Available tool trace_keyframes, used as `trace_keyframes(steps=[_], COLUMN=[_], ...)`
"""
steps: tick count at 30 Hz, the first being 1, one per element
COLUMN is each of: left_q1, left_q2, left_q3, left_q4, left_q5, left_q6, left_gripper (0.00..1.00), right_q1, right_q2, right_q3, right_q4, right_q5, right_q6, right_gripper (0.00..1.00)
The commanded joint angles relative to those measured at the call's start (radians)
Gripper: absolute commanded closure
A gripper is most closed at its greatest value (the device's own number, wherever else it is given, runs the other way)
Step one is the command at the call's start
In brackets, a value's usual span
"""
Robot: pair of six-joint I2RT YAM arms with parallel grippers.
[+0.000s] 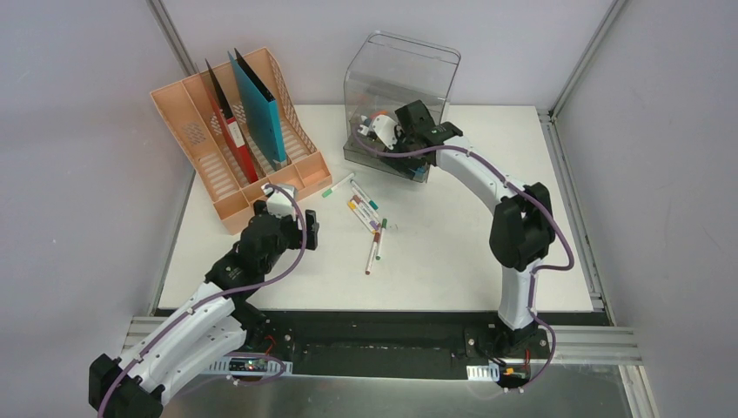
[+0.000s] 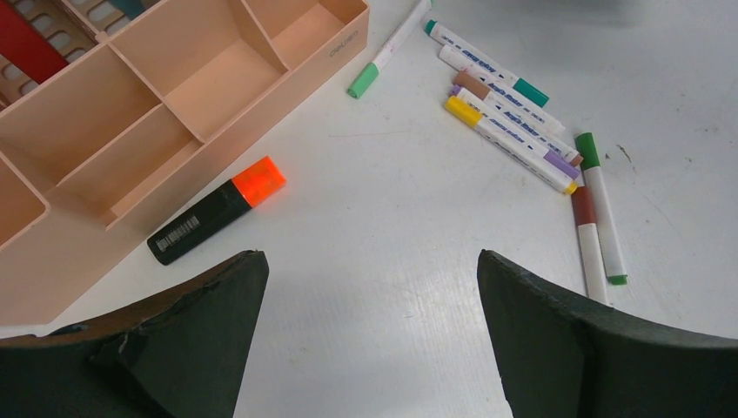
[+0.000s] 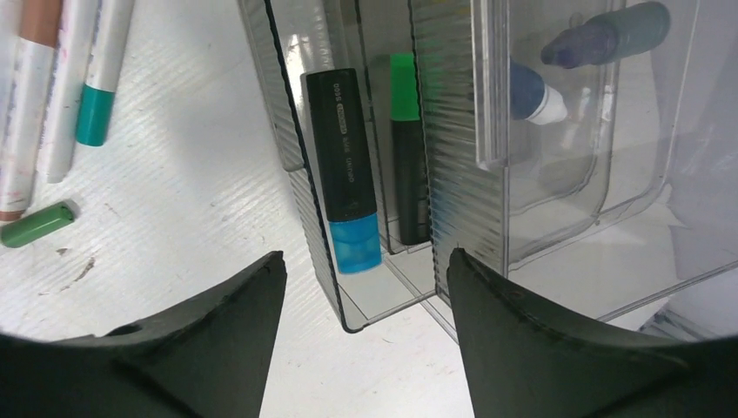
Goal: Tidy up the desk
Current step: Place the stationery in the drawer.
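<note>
Both hands are spread and empty above the white worktop (image 1: 452, 252), the left hand (image 2: 370, 257) near the orange highlighter (image 2: 218, 209), and the right hand (image 3: 365, 261), low over the blue highlighter (image 3: 344, 165) in the clear drawer (image 3: 383, 309), could clip its rim lifting away.

High overview, wrist close-ups, shared desk (image 1: 452, 261)
</note>
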Motion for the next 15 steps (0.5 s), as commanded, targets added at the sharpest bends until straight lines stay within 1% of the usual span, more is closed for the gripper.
trace_keyframes(steps=[1, 4, 7, 12, 15], left_q1=[-0.006, -0.006, -0.006, -0.005, -0.005], left_q2=[0.014, 0.026, 0.03, 0.031, 0.028], left_q3=[-0.001, -0.006, -0.018, -0.036, -0.049], left_q4=[0.023, 0.036, 0.053, 0.08, 0.098], left_q5=[-0.02, -0.028, -0.045, -0.077, -0.1], left_q6=[0.011, 0.004, -0.006, -0.034, -0.065], left_gripper=[0.06, 0.05, 0.01, 0.01, 0.01], right_q1=[0.008, 0.008, 0.008, 0.003, -0.044], right_q2=[-0.12, -0.187, -0.27, -0.423, -0.505], right_q3=[0.003, -0.029, -0.097, -0.245, -0.312], right_q4=[-0.017, -0.041, -0.042, 0.006, 0.025], right_q5=[-0.083, -0.186, -0.306, -0.432, -0.588], right_q6=[0.083, 0.143, 0.182, 0.192, 0.226], right_gripper=[0.29, 0.28, 0.26, 0.21, 0.19])
